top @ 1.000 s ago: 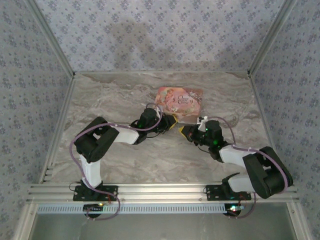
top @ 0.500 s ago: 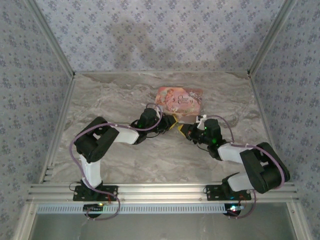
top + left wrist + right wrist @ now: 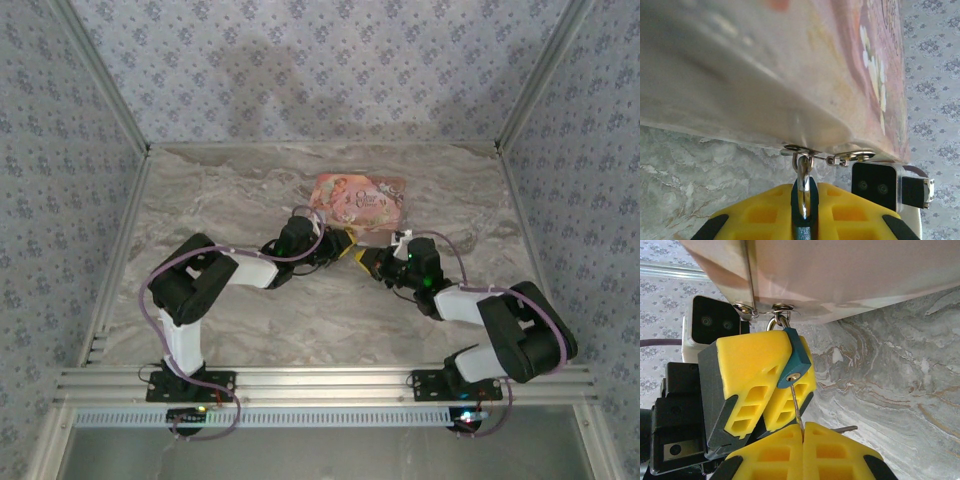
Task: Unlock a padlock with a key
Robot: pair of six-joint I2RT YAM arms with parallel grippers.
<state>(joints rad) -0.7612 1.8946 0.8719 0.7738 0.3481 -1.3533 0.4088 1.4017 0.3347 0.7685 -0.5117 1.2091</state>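
your left pincer (image 3: pixel 804 212) is nearly closed and clamps the padlock (image 3: pixel 793 361) by its blue-grey body, wedged between the two yellow fingers, with the shackle (image 3: pixel 802 177) sticking out past the tips and hooked through the metal rings (image 3: pixel 797 149) on the edge of the pink box (image 3: pixel 850 275). your right pincer (image 3: pixel 802 435) is pinched fully together on the key (image 3: pixel 797 407), whose thin blade runs straight out from its tips to the brass keyhole just ahead; how deep it sits you cannot tell. treat the padlock as small, hard and rigid: it should not deform, but its smooth sides can probably twist between the fingers, so the hold across the flat faces of the body, clear of the keyhole, looks like the right one. the key looks light and stiff along its length yet thin enough to bend or slip sideways, so grip it at the head and turn about the blade's own axis, not across it. expect the box to be light and to slide on the counter (image 3: pixel 900 380) if you pull on the shackle, so let the left pincer take the turning load.
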